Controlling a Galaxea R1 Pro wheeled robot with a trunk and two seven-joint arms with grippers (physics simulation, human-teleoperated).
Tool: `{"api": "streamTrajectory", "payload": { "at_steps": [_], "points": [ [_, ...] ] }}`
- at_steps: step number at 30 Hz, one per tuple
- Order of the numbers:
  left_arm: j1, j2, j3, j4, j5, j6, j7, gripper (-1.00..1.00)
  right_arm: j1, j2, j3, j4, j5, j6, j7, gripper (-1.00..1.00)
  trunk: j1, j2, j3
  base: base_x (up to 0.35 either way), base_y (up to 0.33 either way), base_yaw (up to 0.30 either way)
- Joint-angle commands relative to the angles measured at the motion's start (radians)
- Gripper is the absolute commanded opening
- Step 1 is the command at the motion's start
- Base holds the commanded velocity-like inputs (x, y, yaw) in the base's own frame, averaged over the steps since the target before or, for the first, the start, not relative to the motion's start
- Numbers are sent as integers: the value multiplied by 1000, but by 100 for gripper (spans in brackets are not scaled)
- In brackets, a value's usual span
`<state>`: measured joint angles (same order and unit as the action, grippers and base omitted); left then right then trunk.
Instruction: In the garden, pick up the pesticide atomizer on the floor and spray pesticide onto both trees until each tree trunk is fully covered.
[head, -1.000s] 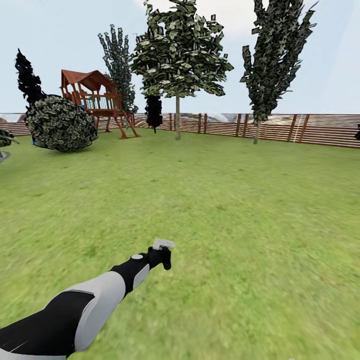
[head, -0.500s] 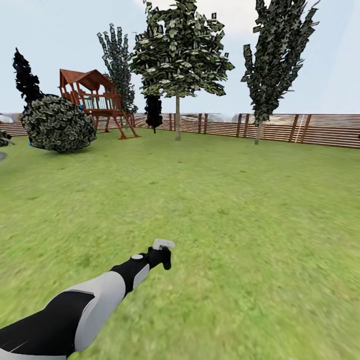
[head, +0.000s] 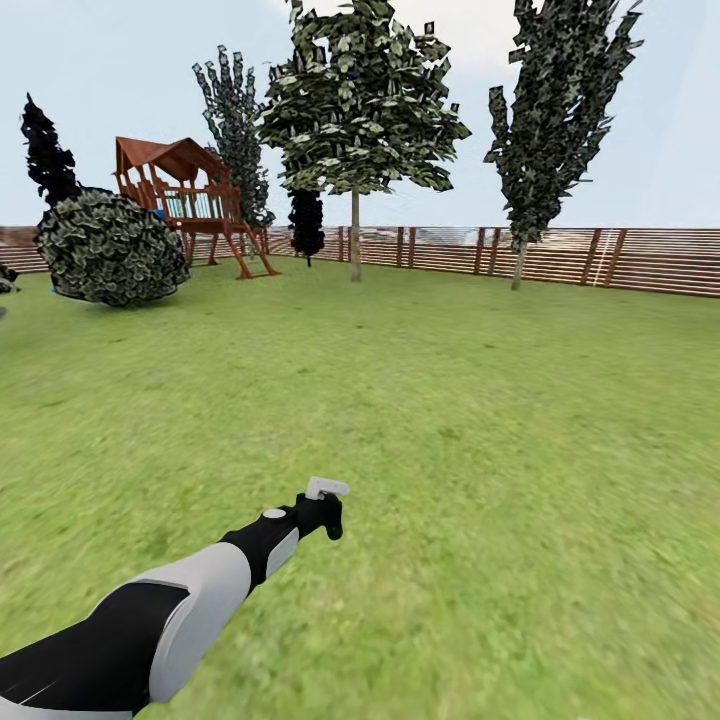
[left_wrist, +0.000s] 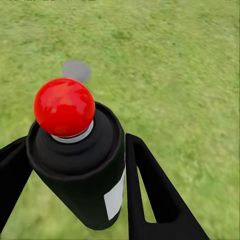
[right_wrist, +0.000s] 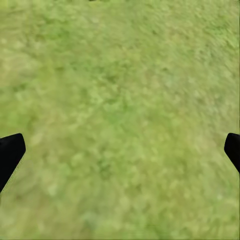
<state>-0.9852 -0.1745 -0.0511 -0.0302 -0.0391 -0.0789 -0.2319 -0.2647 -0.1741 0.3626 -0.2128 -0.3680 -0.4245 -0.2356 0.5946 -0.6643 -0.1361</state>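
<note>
My left gripper (head: 325, 508) reaches out low over the lawn (head: 470, 420), shut on the pesticide atomizer (head: 327, 488). In the left wrist view the atomizer (left_wrist: 80, 170) is a black bottle with a white label and a red ball on top, held between both fingers (left_wrist: 150, 195). Far ahead a tree (head: 360, 100) with a broad green crown rises on a thin pale trunk (head: 355, 250) before the slatted fence (head: 640, 260). A taller, narrower tree (head: 560, 110) with a pale trunk (head: 517, 266) stands to its right. My right gripper (right_wrist: 120, 150) is open over bare grass.
A round bush (head: 110, 248) and a red-roofed wooden play tower (head: 190, 195) stand at the far left. Dark narrow conifers (head: 307, 222) grow near the fence. Open grass stretches between me and the trees.
The whole head view has shifted slightly, so the camera has moved; the bush sits a little further left. The left arm and the atomizer hold the same pose.
</note>
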Motion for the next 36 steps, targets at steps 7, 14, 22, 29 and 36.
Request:
{"api": "streamTrajectory", "payload": {
  "at_steps": [7, 14, 22, 29, 36],
  "points": [
    [-1, 0, -4, 1, -4, -6, 0, -100, -1, 1, 9, 0, -6, -2, -5, 100, 1, -1, -2, 350, 0, 0],
    [-1, 0, -4, 1, -4, -6, 0, -100, -1, 1, 9, 0, -6, -2, -5, 100, 1, -1, -2, 350, 0, 0],
    [-1, 0, -4, 1, -4, -6, 0, -100, -1, 1, 9, 0, -6, -2, -5, 100, 1, -1, -2, 350, 0, 0],
    [-1, 0, -4, 1, -4, -6, 0, -100, -1, 1, 9, 0, -6, -2, -5, 100, 1, -1, -2, 350, 0, 0],
    [-1, 0, -4, 1, -4, -6, 0, -100, -1, 1, 9, 0, -6, -2, -5, 100, 1, -1, -2, 350, 0, 0]
  ]
}}
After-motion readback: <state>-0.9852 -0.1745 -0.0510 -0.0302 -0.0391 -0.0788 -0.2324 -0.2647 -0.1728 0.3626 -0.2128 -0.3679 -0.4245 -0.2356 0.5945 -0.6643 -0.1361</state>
